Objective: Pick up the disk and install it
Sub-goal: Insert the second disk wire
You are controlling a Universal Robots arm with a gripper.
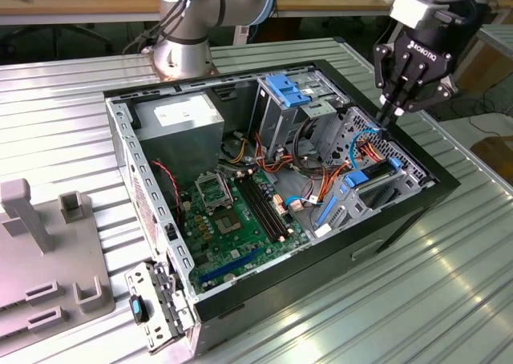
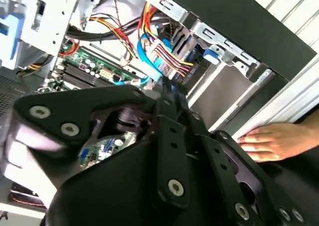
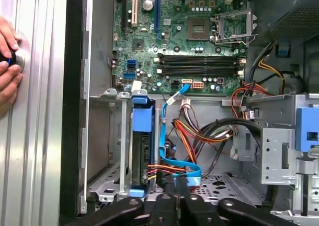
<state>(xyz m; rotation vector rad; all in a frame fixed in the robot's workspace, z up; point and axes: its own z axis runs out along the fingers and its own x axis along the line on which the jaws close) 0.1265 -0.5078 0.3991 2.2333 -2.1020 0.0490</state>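
- Pincer of mine hangs above the open computer case's drive cage, fingers clenched together, grasping nothing.
- Disk, with blue rails, sits edge-on in the bay beside the motherboard, cables plugged in.
- Person's hand rests on the ribbed table beside the case.

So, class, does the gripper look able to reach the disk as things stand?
Probably yes: the gripper hangs over the open case close to the disk, though a blue cable and wires crowd it.
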